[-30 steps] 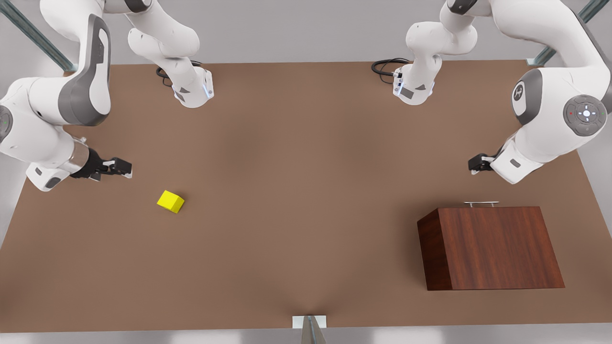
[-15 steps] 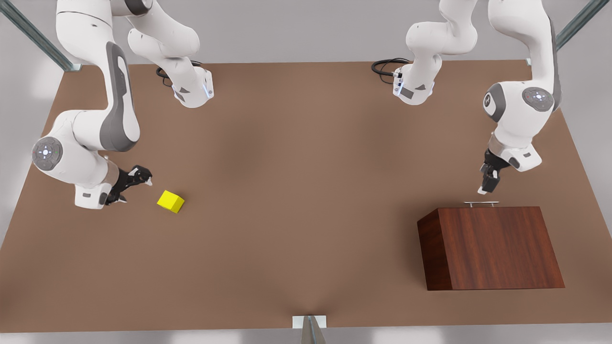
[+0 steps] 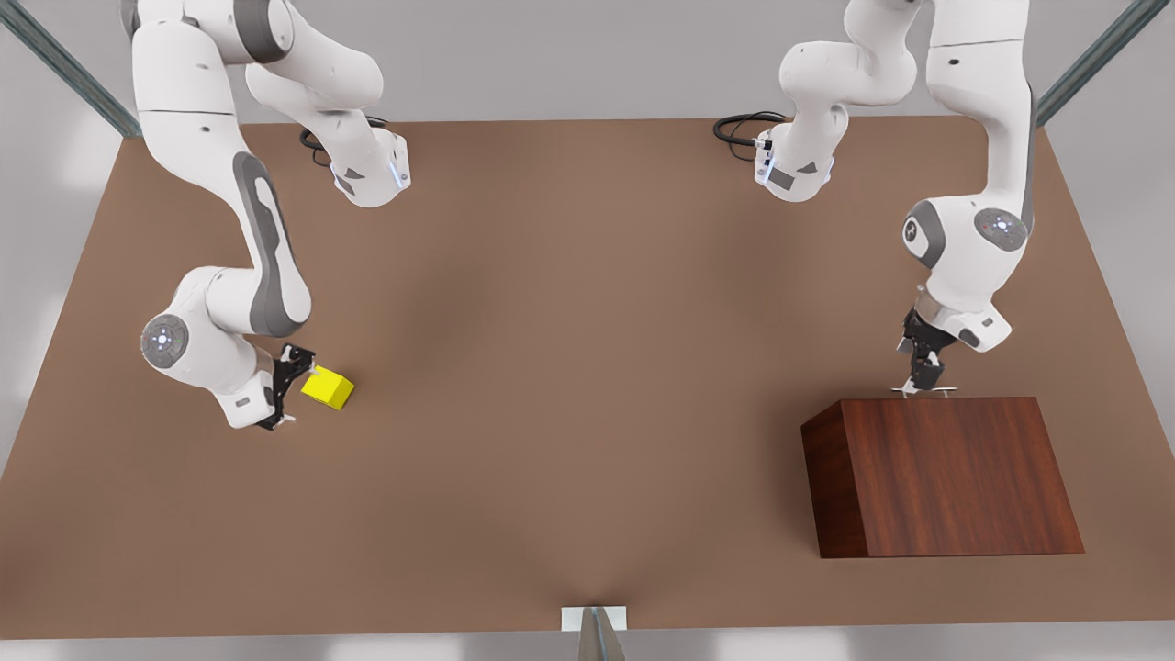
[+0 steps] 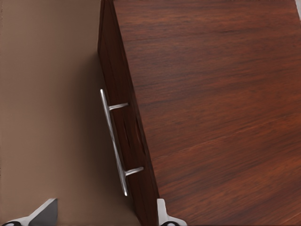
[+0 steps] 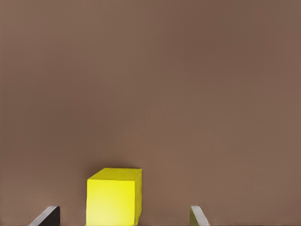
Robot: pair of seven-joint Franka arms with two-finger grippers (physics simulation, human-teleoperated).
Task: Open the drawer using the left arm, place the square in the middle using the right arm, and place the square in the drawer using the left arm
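The yellow square [image 3: 328, 387] [image 5: 114, 195] rests on the brown table at the front view's left. My right gripper [image 3: 287, 389] [image 5: 122, 219] is open just beside it, one finger on each side of its near end, not touching. The wooden cabinet [image 3: 945, 473] [image 4: 211, 94] stands at the front view's right with its drawer [image 4: 126, 136] shut. My left gripper [image 3: 922, 382] [image 4: 103, 216] hangs open right over the silver handle [image 3: 924, 390] [image 4: 113, 141], which lies in line with the gap between the fingertips [image 4: 162, 213]. The middle [image 3: 587, 367] of the table is bare.
Both arm bases [image 3: 367, 174] [image 3: 794, 170] stand at the table's far edge with a black cable [image 3: 739, 128] beside the one on the front view's right. A small metal bracket [image 3: 594, 620] sits at the near edge. Slanted frame struts [image 3: 64, 69] cross the far corners.
Both arms have swung in and lowered. My right gripper has travelled to the square and turned to straddle it. My left gripper has come down onto the drawer handle. The square and cabinet stayed put.
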